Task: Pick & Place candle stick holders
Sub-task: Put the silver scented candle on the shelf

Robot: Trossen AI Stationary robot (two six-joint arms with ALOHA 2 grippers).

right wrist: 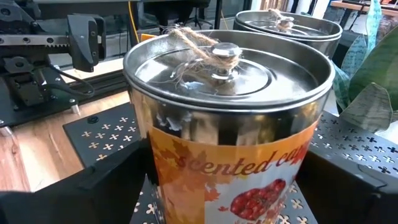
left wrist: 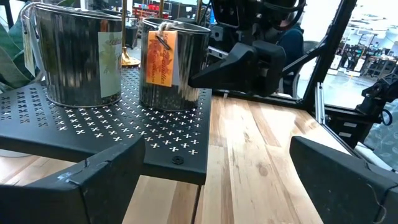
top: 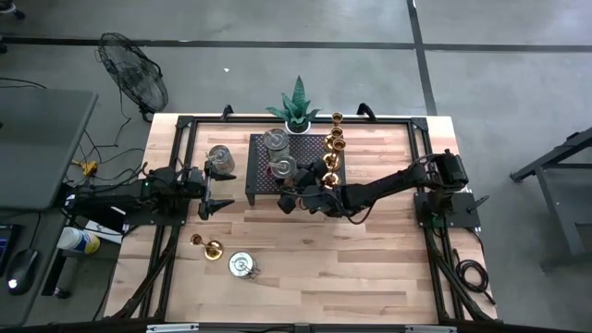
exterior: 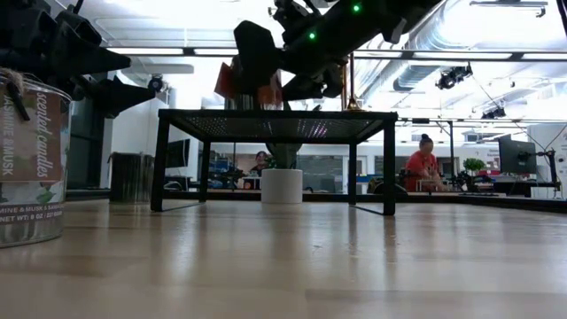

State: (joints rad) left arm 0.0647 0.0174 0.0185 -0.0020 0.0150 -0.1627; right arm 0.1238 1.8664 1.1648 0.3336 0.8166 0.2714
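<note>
A silvery tin holder with an orange label stands on the black perforated rack, beside a second silvery tin. My right gripper reaches in from the table's right and is shut on the orange-label tin. Several brass-gold holders stand in a row on the rack's right part. Another silvery tin stands on the table left of the rack. One more tin and a brass holder stand near the front left. My left gripper is open and empty, left of the rack. My right gripper has the orange-label tin's side wall between its two fingers, one finger on the near side and one on the far side. The fingers come level from the table's right. The tin stands upright, its base on the rack.
A spiky green plant in a white pot stands at the rack's far edge. A fan and a desk stand off the table's left. A person sits far behind the table. Bare wood lies at the near right.
</note>
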